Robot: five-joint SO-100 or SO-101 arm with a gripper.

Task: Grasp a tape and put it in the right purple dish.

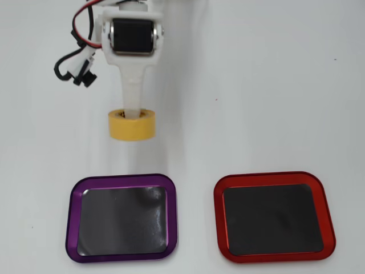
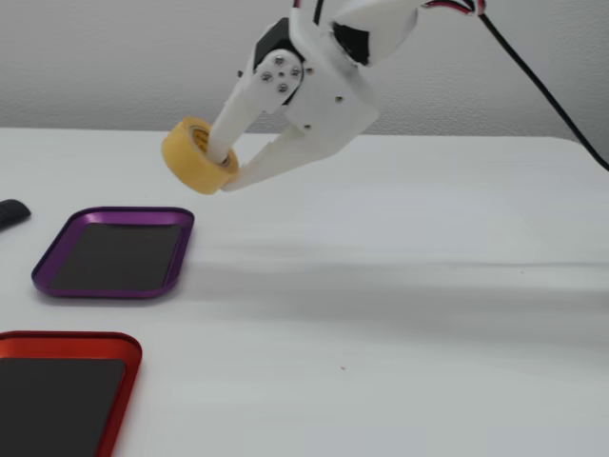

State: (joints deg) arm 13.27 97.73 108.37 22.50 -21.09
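The yellow-orange tape roll (image 1: 132,125) hangs in my white gripper (image 1: 133,116), lifted clear of the table. In the fixed view one finger goes through the tape's (image 2: 197,155) core and the other presses its outer wall, so the gripper (image 2: 226,169) is shut on it. The purple-rimmed dish (image 1: 121,217) with a dark mat lies on the table at the lower left of the overhead view, below the tape. In the fixed view the purple dish (image 2: 116,253) lies at the left, lower than the held tape.
A red-rimmed tray (image 1: 274,216) of the same shape lies to the right of the purple dish in the overhead view, and at the bottom left in the fixed view (image 2: 63,388). A dark object (image 2: 11,213) sits at the fixed view's left edge. Black and red cables (image 1: 77,60) hang by the arm.
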